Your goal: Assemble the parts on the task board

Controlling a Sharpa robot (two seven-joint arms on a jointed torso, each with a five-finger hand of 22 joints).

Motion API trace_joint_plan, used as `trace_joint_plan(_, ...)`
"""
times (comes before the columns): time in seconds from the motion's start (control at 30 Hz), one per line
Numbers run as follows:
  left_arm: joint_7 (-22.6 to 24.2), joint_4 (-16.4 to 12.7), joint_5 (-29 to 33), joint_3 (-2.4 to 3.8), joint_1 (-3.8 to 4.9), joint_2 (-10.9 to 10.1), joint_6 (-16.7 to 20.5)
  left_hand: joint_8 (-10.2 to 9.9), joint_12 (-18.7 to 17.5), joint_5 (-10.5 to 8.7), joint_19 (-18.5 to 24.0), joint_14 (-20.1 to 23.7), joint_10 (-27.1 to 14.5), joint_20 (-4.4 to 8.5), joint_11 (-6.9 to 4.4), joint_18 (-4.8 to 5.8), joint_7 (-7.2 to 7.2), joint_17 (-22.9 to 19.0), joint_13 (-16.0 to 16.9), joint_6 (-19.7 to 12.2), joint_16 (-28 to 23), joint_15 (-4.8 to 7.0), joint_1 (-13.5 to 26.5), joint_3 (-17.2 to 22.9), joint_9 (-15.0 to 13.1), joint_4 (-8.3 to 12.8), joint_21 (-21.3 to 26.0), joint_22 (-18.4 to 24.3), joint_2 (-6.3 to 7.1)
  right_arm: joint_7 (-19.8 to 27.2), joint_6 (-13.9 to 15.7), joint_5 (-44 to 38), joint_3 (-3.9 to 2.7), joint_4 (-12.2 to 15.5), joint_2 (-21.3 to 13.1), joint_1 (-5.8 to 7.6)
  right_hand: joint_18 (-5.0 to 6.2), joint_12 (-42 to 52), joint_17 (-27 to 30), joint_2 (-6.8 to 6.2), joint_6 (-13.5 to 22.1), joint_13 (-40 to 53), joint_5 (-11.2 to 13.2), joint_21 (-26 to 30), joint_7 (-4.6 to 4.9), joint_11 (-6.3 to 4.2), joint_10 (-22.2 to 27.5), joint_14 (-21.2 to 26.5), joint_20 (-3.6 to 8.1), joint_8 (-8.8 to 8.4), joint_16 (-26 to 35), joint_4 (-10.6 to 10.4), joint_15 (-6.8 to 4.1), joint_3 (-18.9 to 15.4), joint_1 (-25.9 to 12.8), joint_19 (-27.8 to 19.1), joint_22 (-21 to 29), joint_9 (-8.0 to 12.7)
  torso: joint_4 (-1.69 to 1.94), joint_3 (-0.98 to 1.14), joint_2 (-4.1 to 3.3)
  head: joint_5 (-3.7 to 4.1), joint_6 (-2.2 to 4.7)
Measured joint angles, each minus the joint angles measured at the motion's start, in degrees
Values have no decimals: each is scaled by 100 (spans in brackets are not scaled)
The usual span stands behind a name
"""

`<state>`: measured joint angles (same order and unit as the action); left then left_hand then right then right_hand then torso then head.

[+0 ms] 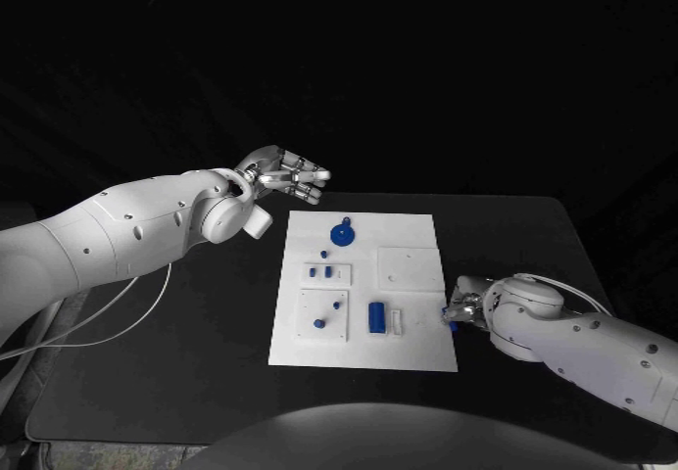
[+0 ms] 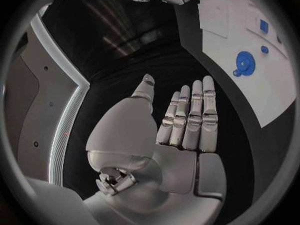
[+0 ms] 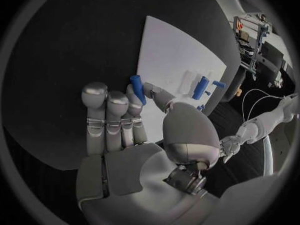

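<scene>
The white task board [image 1: 410,338] lies in the middle of the black table. On it I see a blue round disc [image 1: 342,233], small blue pieces [image 1: 326,270] on a raised tile, a small blue peg [image 1: 320,321] and a blue cylinder [image 1: 376,315]. My right hand [image 1: 467,302] is at the board's right edge and pinches a blue peg [image 3: 137,88] between thumb and a finger. My left hand [image 1: 287,175] hovers beyond the board's far left corner, fingers slightly curled and close together, holding nothing. The disc [image 2: 245,63] shows in the left wrist view.
The black table [image 1: 184,362] extends on both sides of the board. A white cable [image 1: 134,308] hangs from my left arm over the table's left side. A flat white tile [image 1: 411,267] sits on the board's right half.
</scene>
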<state>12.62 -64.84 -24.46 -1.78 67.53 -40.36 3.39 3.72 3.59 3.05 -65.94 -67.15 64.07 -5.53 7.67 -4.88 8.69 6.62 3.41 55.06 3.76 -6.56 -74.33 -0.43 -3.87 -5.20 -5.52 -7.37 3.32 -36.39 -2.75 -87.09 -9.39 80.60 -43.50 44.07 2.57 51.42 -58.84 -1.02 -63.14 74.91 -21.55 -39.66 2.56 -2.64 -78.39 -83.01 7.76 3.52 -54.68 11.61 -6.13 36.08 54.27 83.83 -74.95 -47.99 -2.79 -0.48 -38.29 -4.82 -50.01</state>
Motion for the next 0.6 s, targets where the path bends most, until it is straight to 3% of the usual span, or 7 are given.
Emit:
trace_joint_plan(0.23,-21,-1,0,-1,0,-4,-13,0,0,0,0,0,-22,0,22,0,0,0,0,0,0,0,0,16,0,-16,0,0,0,3,33,183,7,84,-70,-8,0,0,0,-1,-42,0,-34,0,19,10,10,7,0,23,0,-73,12,105,-1,0,1,1,-1,0,1,-8,0)
trace_joint_plan(0.37,-33,-2,0,-2,0,-7,-24,0,0,0,0,0,-21,0,22,0,21,0,0,-21,0,0,0,16,0,-16,0,0,0,3,44,310,3,189,-156,-19,1,0,4,-10,-54,0,-111,0,4,8,8,7,0,-26,0,437,13,670,-10,0,1,36,-4,-2,2,-8,0)
trace_joint_plan(0.43,-40,-4,0,-2,0,-9,-29,0,0,0,0,0,-22,0,22,0,21,0,0,-21,0,0,0,16,0,-16,0,-1,0,1,43,377,-9,243,-205,-33,2,0,7,-10,-48,0,-145,0,1,-44,-45,5,0,-26,0,459,10,713,-10,0,1,35,-4,-3,2,-8,0)
trace_joint_plan(0.6,-58,-7,-2,-3,0,-14,-45,0,0,0,0,0,-43,0,0,0,21,0,0,-21,0,0,0,16,0,-16,0,-1,0,-35,5,560,-92,411,-347,-35,2,0,7,-37,-78,0,-131,0,31,-31,-32,6,0,-22,0,484,9,714,18,0,1,33,-7,-4,3,-1,0)
